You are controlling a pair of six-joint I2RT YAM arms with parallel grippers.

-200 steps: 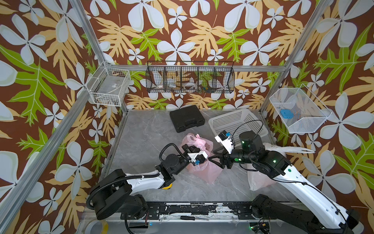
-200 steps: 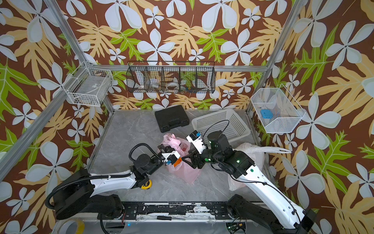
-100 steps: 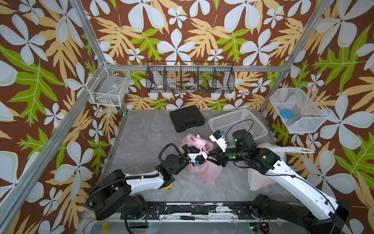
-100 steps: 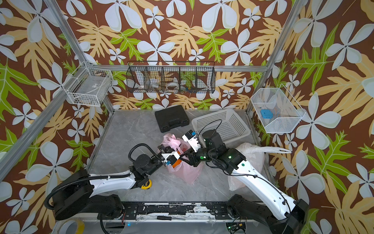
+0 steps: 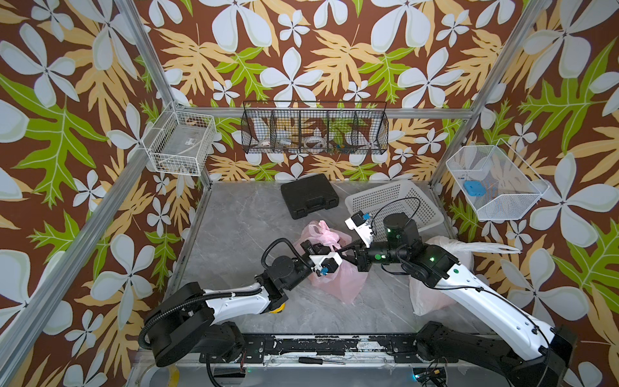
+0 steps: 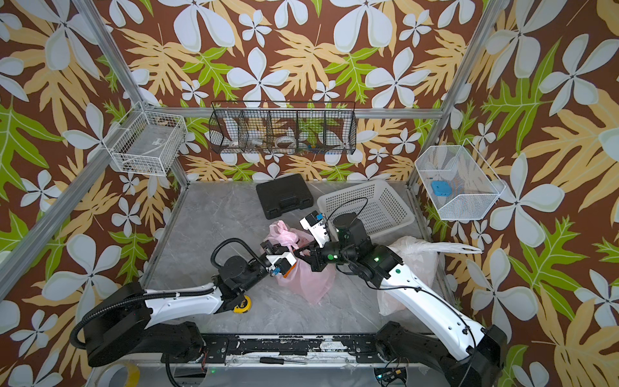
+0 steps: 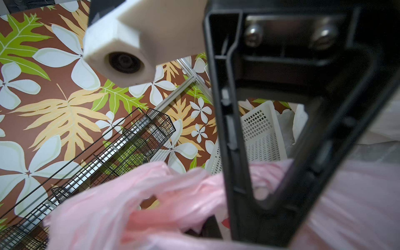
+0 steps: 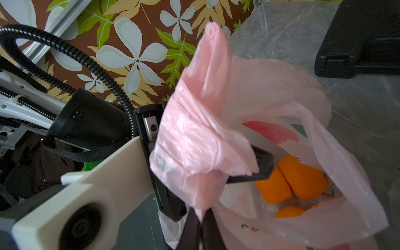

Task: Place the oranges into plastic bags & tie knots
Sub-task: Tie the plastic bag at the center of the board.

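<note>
The pink bag (image 5: 336,283) stands open at the centre of the counter (image 5: 241,228) in both top views. Three oranges (image 8: 300,179) lie inside it, seen in the right wrist view. The left end effector (image 8: 260,171) has its jaws together, clamped on a bunched handle of the bag. The right end effector (image 8: 202,225) has its jaws together, pinching pink film at lower centre of that view. The white bag (image 5: 432,295) sits at right, partly under the right arm.

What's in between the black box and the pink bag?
Nothing: only a bare strip of grey table lies between the black box and the pink bag. Both top views show it.
</note>
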